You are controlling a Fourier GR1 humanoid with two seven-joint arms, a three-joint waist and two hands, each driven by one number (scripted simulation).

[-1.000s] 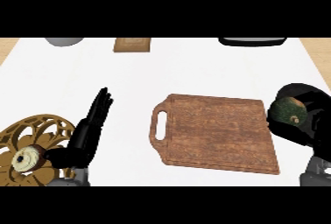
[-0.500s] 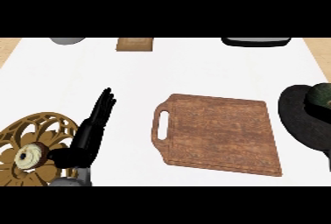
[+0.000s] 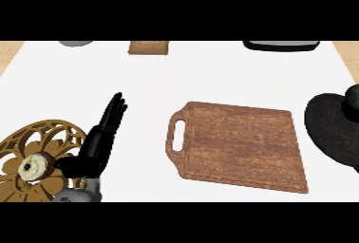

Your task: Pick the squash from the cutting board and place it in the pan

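Note:
The brown wooden cutting board [image 3: 238, 147] lies bare in the middle of the white counter, its handle slot to the left. At the right edge is the black round pan [image 3: 331, 133], partly cut off by the frame. A dark green squash [image 3: 353, 100] shows at the pan's far side, right at the view's border. I cannot tell whether it rests in the pan or is held. My right hand does not show. My left hand [image 3: 98, 142] rests open at the left, fingers straight and pointing away, well apart from the board.
A golden openwork trivet [image 3: 49, 142] with a small round item [image 3: 33, 166] on it sits at the lower left, beside my left hand. Along the far edge are a grey object [image 3: 76, 43], a wooden block [image 3: 148, 47] and a black object [image 3: 280, 45].
My right hand, which held the squash beside the board's right edge, has moved right and out of view. The pan and squash now show at the right edge. The left hand is still.

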